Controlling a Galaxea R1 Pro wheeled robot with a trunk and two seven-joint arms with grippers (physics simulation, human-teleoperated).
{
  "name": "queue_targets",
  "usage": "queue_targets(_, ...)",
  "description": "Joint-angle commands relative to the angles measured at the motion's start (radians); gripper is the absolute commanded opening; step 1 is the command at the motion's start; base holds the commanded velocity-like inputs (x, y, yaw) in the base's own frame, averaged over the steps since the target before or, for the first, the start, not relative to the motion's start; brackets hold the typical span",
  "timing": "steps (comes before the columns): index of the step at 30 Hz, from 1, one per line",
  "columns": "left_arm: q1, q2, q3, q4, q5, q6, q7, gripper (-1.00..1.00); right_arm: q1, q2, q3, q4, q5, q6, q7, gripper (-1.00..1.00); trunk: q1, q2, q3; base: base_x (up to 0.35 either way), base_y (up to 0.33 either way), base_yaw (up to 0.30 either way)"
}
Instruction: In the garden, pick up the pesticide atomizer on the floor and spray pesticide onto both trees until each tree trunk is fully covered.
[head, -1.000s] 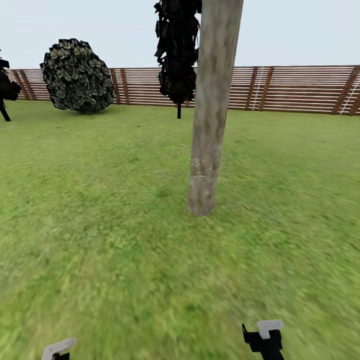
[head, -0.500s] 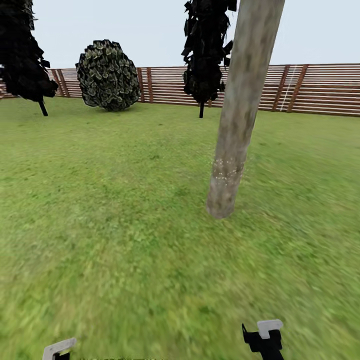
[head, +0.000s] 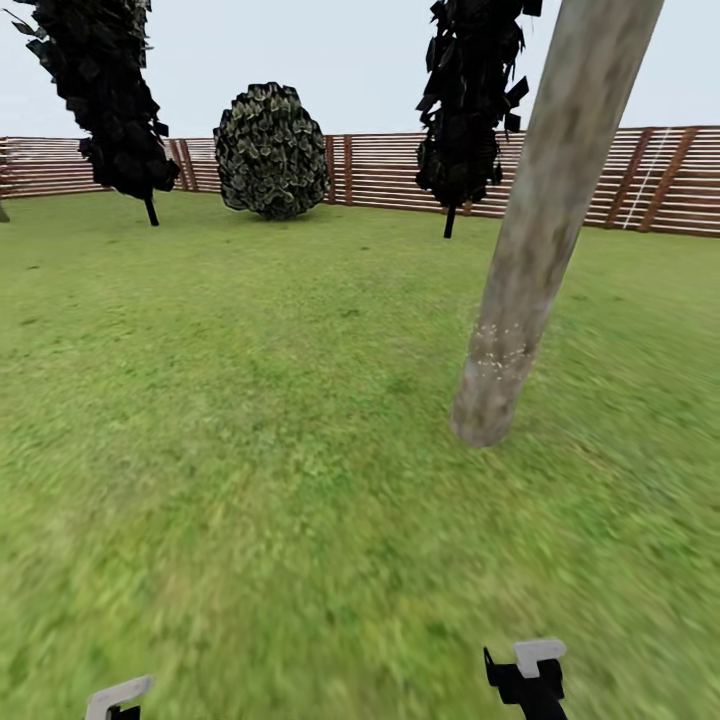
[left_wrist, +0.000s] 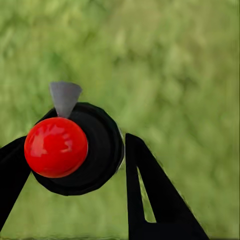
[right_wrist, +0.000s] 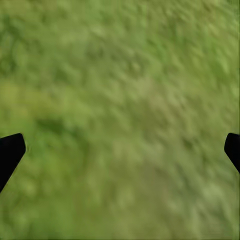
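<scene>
You are looking across the garden's floor (head: 250, 420), a blurry green lawn that fills the head view from the bottom edge up to a brown horizontal-slat fence (head: 380, 170) running across the upper part of the frame under a pale sky.

At the upper left stands a dark narrow conifer (head: 100, 90) on a thin stem. Right of it, against the fence, sits a round leafy bush (head: 272, 150). A 2nd dark conifer (head: 470, 100) hangs at the upper centre-right.

The tree trunk (head: 545, 230) is the thick, mottled grey-beige column at the right of the frame. Its long axis appears to lean in this view: the base meets the grass at centre-right and the column runs up toward the upper right corner, where it leaves the frame. A band of pale speckles shows low on the trunk, just above the base.

At the bottom edge you see a pale part of the left arm at the lower left, and a black and pale part of the right arm at the lower right.

In the left wrist view your left end effector (left_wrist: 75, 165) is clenched on the pesticide atomizer (left_wrist: 75, 147): a round black body with a glossy red cap (left_wrist: 56, 147) and a grey cone nozzle (left_wrist: 65, 97), held between the black fingers (left_wrist: 150, 195) above the grass.

In the right wrist view your right end effector (right_wrist: 120, 150) is spread wide and holds nothing, its 2 black fingertips (right_wrist: 10, 152) at opposite edges of the frame with grass between them.
</scene>
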Motion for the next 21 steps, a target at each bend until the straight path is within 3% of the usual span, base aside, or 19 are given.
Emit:
queue_targets(1, -0.001, 0.0, 0.004, 0.002, -0.01, -0.004, 0.005, -1.0, 0.0, 0.0, 0.009, -0.001, -0.005, -0.002, -0.005, 1.0, 0.0, 0.0, -0.001, 0.0, 0.0, 0.282)
queue_targets(21, -0.001, 0.002, 0.005, 0.002, -0.01, -0.004, 0.005, -1.0, 0.0, 0.0, 0.009, -0.001, -0.005, -0.002, -0.005, 1.0, 0.0, 0.0, -0.001, 0.0, 0.0, 0.282)
